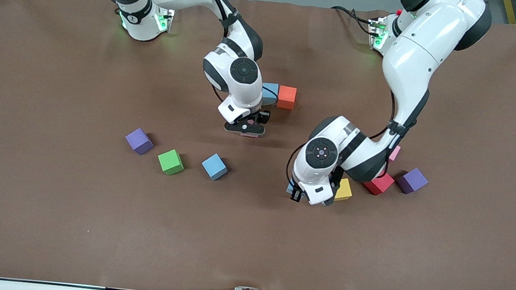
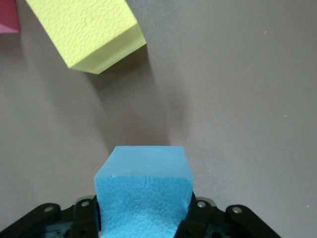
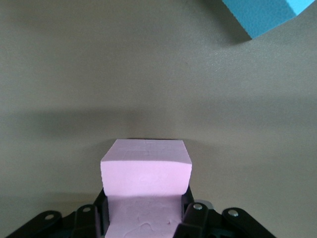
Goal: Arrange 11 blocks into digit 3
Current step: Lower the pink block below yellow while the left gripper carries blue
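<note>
left gripper point(image 2: 143, 225): jaws pinching a light blue cube point(image 2: 143, 191), low over the surface point(image 1: 42, 219) just beside a yellow cube point(image 1: 343, 189). right gripper point(image 3: 146, 223): jaws pinching a pink cube point(image 3: 146, 173), near the blue-and-orange pair point(image 1: 286, 97).

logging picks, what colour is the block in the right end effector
Pink: the right end effector is shut on a pink cube, clearest in the right wrist view.
</note>
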Tool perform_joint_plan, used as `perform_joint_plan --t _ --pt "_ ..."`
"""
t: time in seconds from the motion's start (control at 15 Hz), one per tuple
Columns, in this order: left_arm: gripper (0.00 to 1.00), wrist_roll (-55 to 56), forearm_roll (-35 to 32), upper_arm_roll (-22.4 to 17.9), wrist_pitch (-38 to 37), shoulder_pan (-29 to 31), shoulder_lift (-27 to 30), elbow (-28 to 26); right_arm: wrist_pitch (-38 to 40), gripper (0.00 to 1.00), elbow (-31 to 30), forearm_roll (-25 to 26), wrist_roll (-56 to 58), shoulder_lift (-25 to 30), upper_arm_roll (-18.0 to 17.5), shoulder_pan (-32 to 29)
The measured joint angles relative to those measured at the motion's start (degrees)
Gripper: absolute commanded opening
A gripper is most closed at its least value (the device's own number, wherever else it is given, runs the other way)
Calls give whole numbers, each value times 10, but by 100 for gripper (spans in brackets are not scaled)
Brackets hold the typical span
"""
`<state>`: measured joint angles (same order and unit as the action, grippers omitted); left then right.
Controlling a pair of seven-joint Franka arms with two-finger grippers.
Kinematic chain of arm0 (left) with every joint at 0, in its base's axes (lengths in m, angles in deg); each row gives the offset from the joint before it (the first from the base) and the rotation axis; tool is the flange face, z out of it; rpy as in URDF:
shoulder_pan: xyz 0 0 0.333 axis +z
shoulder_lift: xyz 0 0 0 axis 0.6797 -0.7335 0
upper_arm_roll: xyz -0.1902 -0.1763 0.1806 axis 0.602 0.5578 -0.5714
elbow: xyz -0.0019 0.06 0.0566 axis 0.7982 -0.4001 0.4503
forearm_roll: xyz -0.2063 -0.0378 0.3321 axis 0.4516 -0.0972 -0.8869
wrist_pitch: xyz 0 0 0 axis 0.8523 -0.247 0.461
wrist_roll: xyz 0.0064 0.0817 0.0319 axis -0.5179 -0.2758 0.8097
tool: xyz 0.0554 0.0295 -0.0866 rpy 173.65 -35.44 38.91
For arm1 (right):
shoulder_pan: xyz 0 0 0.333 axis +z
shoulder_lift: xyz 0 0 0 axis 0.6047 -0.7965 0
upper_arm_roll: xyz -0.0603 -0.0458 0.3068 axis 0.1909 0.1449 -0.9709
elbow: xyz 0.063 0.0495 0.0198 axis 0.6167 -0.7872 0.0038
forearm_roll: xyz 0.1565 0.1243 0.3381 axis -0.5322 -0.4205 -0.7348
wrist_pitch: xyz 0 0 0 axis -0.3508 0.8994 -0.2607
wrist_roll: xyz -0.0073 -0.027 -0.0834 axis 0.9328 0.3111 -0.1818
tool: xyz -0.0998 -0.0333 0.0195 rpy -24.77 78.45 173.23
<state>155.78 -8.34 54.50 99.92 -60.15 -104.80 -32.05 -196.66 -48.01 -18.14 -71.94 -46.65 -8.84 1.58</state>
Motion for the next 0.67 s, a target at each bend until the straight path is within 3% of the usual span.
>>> perform_joint_plan --t 0.67 --pt "53 0 0 -1 0 14 16 1 -1 17 -3 0 0 -8 0 2"
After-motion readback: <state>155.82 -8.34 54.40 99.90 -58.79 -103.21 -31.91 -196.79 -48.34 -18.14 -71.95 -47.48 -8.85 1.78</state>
